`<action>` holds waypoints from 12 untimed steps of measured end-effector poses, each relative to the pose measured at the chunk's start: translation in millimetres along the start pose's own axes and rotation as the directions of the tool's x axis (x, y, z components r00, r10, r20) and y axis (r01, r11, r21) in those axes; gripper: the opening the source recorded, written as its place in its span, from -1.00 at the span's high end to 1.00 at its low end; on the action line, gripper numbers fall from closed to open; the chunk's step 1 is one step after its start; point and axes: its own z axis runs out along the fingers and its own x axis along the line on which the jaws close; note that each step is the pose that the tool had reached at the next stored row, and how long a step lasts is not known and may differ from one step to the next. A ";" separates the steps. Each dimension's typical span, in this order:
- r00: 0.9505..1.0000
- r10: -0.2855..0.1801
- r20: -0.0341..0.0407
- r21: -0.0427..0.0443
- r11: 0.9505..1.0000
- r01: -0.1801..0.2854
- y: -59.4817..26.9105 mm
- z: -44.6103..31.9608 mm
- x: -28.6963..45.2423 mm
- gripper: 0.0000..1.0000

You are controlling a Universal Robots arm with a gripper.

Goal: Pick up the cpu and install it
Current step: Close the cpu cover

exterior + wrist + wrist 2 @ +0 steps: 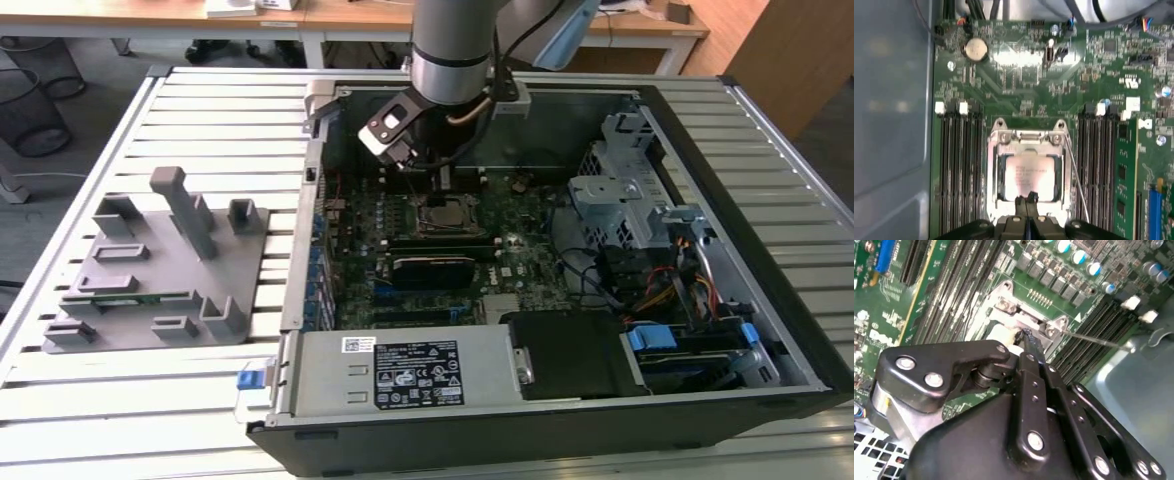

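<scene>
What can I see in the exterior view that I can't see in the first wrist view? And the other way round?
Exterior view: the whole open computer case, the grey tray beside it on the slatted table, and the robot arm above. First wrist view: a round silver battery on the green board, close up. Both: the shiny cpu lying in its socket, with the gripper shut at its edge.
</scene>
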 end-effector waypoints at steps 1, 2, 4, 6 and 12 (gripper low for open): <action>1.000 0.000 0.000 0.000 1.000 0.000 2.4 0.0 0.0 0.79; 1.000 0.000 0.000 0.000 1.000 0.000 6.3 0.2 -0.2 0.79; 1.000 0.000 0.000 0.000 1.000 0.000 12.9 0.5 -0.3 0.79; 1.000 0.000 0.000 0.000 1.000 0.000 18.1 0.8 -0.3 0.79; 1.000 0.000 0.000 0.000 1.000 0.000 29.3 1.4 -0.5 0.79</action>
